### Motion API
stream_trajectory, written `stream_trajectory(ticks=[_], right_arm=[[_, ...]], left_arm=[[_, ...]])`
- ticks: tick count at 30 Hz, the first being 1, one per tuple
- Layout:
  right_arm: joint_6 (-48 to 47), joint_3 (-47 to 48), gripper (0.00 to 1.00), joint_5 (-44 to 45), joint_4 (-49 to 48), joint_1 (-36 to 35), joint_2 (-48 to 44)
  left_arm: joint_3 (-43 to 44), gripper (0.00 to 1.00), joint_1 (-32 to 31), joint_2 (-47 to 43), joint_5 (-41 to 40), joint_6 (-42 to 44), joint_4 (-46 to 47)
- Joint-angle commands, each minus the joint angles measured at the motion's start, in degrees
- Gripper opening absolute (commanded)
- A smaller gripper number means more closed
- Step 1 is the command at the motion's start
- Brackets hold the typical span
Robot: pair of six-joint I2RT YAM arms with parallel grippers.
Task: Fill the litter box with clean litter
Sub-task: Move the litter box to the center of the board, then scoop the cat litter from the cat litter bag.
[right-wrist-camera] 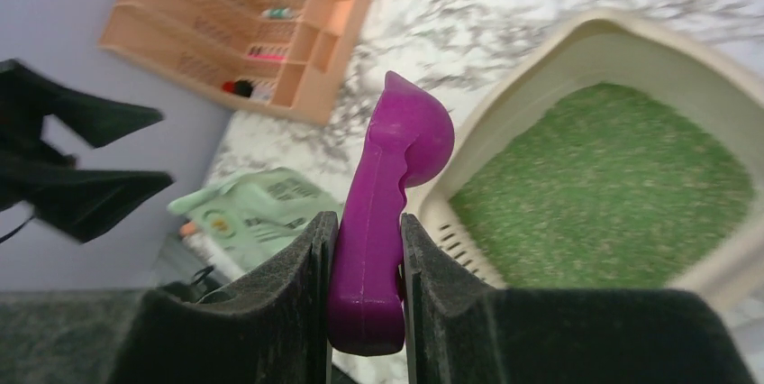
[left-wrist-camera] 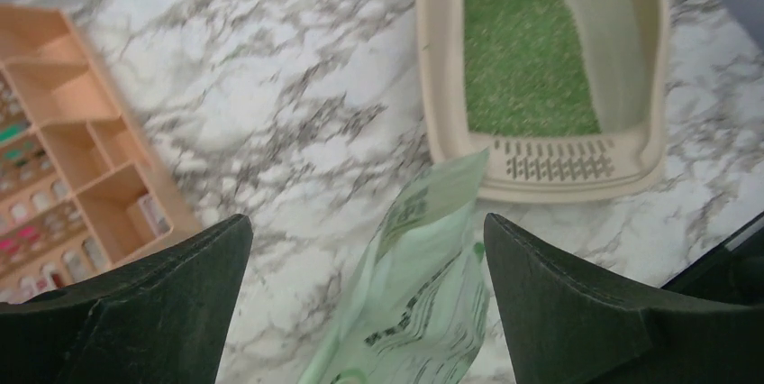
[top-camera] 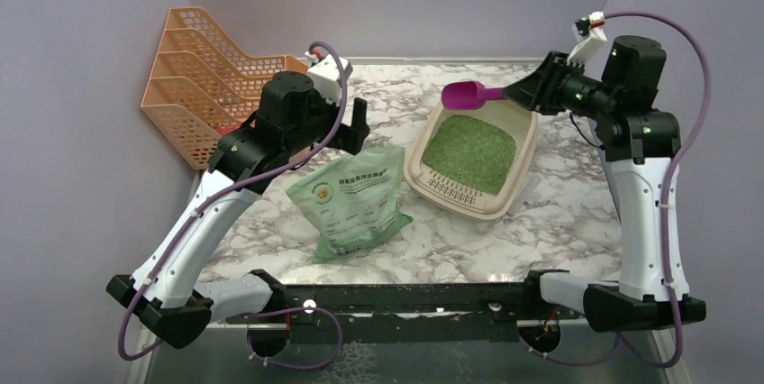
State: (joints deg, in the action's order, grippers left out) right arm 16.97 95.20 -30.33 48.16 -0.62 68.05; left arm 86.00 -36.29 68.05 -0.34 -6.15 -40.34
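Litter box, a beige rounded plastic tray with a slotted lip (top-camera: pixel 461 195), stands right of the middle, toward the far edge. Spilling is judged the main risk. The soft translucent green bag (top-camera: pixel 356 202), lying left of the box, could be lifted by the wrong end by the left gripper (left-wrist-camera: pixel 365 226), whose fingers are held apart above it. The magenta plastic scoop (right-wrist-camera: pixel 396 159), clamped in the right gripper (right-wrist-camera: pixel 367 222) over the far rim, could flick green granules (top-camera: pixel 470 151) out. A layer of these granules is held in the box. How full the bag is cannot be told.
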Motion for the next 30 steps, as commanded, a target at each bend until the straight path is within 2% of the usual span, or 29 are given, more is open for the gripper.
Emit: stream_trajectory(ticks=[1, 8, 15, 19, 22, 30], right_arm=[[3.77, 2.04, 0.01, -18.92, -1.8, 0.1, 1.83], [5.18, 1.31, 0.01, -29.0, 0.21, 0.0, 5.2], [4.65, 1.96, 0.01, -28.31, 2.46, -2.68, 8.29], [2.95, 3.69, 0.01, -23.0, 5.92, -9.62, 11.23], [3.8, 3.69, 0.01, -21.46, 5.45, -11.02, 11.77], [0.25, 7.71, 0.01, -17.38, 12.65, -14.1, 13.96]], left_arm=[[-4.27, 0.99, 6.21, -0.98, -0.67, 0.46, -12.22], [-7.83, 0.99, 8.76, -2.88, 5.47, 0.38, -14.76], [-11.57, 0.98, 8.85, -3.39, 14.84, -0.09, -15.56], [-13.48, 0.84, 8.8, -4.51, 20.92, -0.52, -16.96], [-15.03, 0.72, 8.79, -5.36, 24.8, -0.4, -17.53], [-14.92, 0.55, 8.78, -8.24, 29.12, 0.2, -18.3]])
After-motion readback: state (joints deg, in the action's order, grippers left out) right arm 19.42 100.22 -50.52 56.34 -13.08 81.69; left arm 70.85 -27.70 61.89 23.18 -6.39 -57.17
